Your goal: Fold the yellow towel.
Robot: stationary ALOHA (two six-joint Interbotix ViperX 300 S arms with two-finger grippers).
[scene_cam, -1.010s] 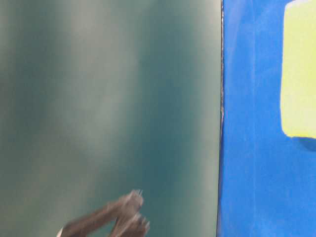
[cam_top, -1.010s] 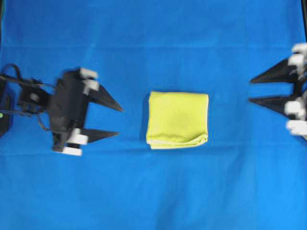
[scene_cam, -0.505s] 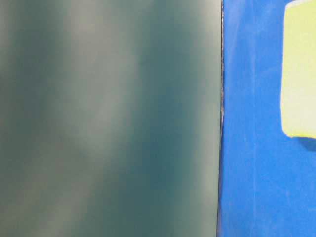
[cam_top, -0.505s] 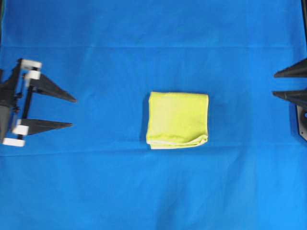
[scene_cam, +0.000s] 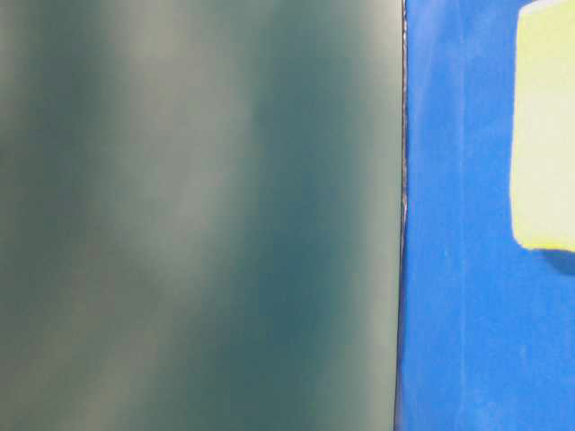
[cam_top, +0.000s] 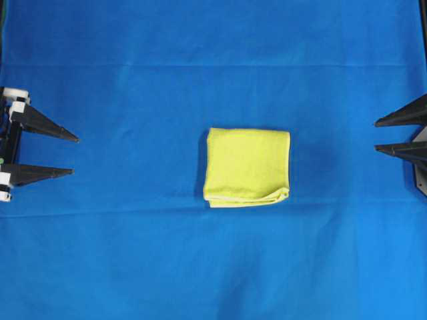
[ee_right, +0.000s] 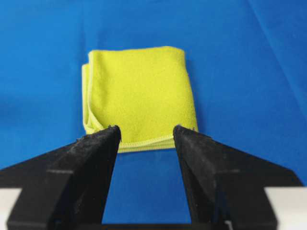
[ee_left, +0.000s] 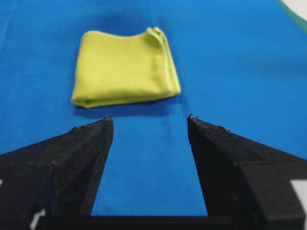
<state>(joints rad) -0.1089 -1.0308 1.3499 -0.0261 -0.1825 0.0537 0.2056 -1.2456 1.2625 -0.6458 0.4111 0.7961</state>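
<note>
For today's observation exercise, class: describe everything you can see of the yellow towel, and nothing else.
The yellow towel is a yellow-green cloth with a fine, soft-looking weave and a paler stitched hem. It lies folded into a compact, roughly square pad, flat on the blue cloth near the middle of the overhead view. Its stacked layer edges show along the bottom side and the bottom-right corner there; the other sides look like smooth folds. Nothing but the blue cloth touches it: both grippers stand well away from it.
</note>
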